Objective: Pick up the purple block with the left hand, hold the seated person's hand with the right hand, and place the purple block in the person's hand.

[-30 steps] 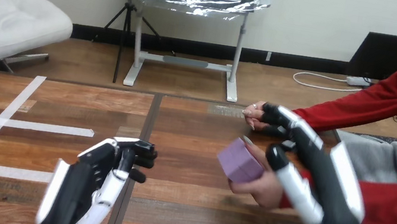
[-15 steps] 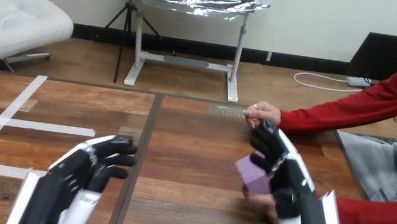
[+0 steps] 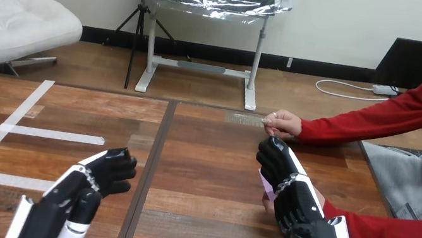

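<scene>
Though mostly behind the black, jointed right hand (image 3: 296, 203), a purple block (image 3: 264, 182).

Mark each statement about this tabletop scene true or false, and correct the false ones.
1. The purple block lies on the table in front of the left robot hand. False: a sliver of the purple block shows at the edge of the right robot hand, on the table's right half.
2. The left robot hand holds nothing. True.
3. A person's hand lies at the table's far edge, beyond the right robot hand. True.
4. The white tape strips are on the table's right half. False: the white tape strips are on its left half.
</scene>
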